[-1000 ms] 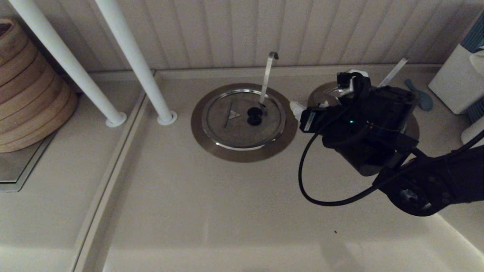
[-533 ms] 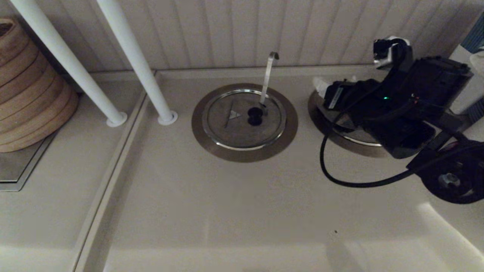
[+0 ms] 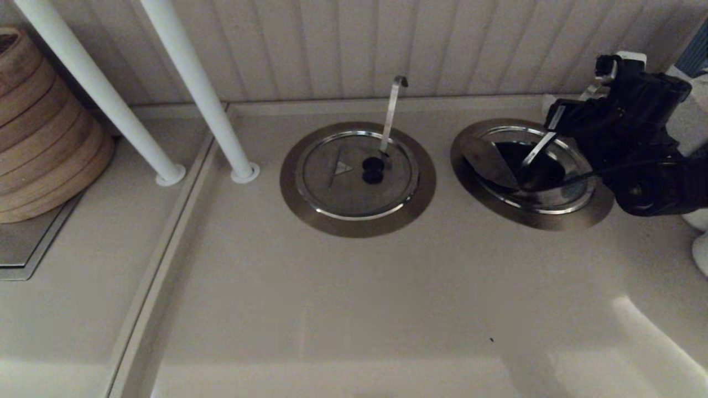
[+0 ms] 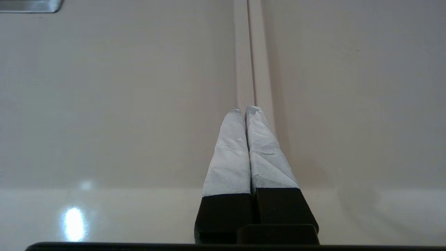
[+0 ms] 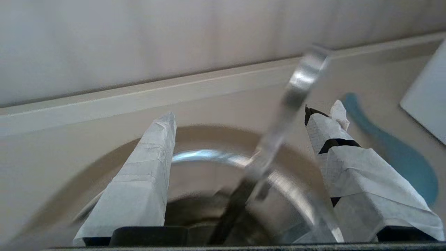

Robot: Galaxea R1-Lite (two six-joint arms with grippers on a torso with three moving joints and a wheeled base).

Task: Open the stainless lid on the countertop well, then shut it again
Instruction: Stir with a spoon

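Observation:
The countertop well on the right stands uncovered, its dark inside showing within the shiny rim. A flat grey steel sheet, seemingly the stainless lid, lies tilted across the well's left side; its black knob is hidden. The straight utensil handle rises from the hole. My right gripper hovers at the well's far right edge, open and holding nothing. In the right wrist view the blurred handle crosses between the right gripper's spread fingers, above the collar. My left gripper is shut over bare counter.
The twin well's lid with the hook-ended handle sits closed at centre. Two white poles and stacked bamboo steamers stand at the left. A blue-green utensil and a white container lie at the right.
My right arm has swung from over the right well toward the back right. The well, covered by the arm before, now shows open and dark with the grey sheet tilted in it.

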